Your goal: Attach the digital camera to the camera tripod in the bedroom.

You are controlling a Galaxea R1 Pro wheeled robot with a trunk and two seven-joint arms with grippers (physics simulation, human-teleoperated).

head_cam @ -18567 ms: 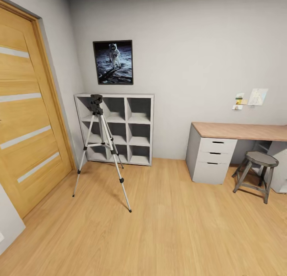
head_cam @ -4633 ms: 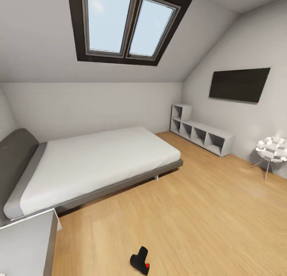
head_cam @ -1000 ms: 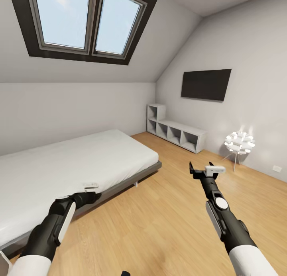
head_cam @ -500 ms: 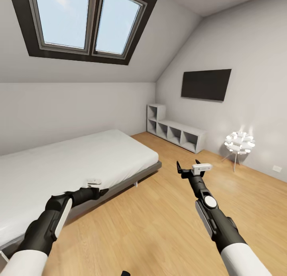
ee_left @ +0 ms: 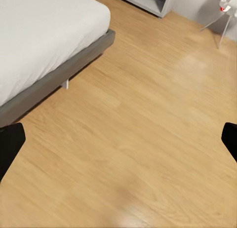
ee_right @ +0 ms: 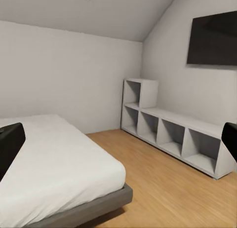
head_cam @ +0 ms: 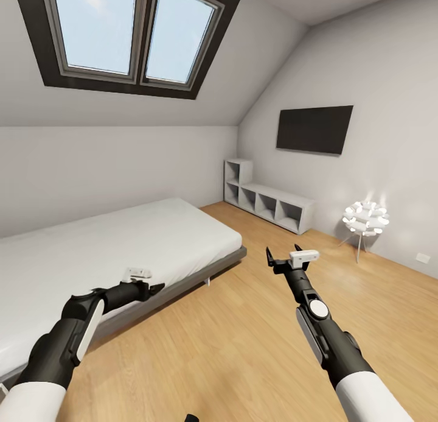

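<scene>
**Both arms raised in the bedroom, grippers empty**

At the very bottom edge of the head view, just left of centre, a small black sliver [head_cam: 191, 418] pokes into frame; it is too little to say whether it is the digital camera. Above it the light wood floor [head_cam: 243, 343] spreads across the lower half. The left arm reaches up from the lower left, its left gripper [head_cam: 149, 287] over the near edge of the bed; both wrist views show dark fingertips at the opposite side edges with only floor or room between them, so both pairs of fingers stand wide apart and hold nothing. The right arm rises from the lower right, and the right gripper [head_cam: 275, 260] hangs over open floor near centre frame.

Further back, the grey-framed white bed [head_cam: 121, 245] fills the middle left. A low grey cube shelf [head_cam: 267, 203] runs along the far right wall, with a white flower-shaped lamp [head_cam: 365, 220] at the right. A dark wall screen [head_cam: 313, 128] hangs upper right, and a skylight [head_cam: 121, 35] sits upper left.
</scene>
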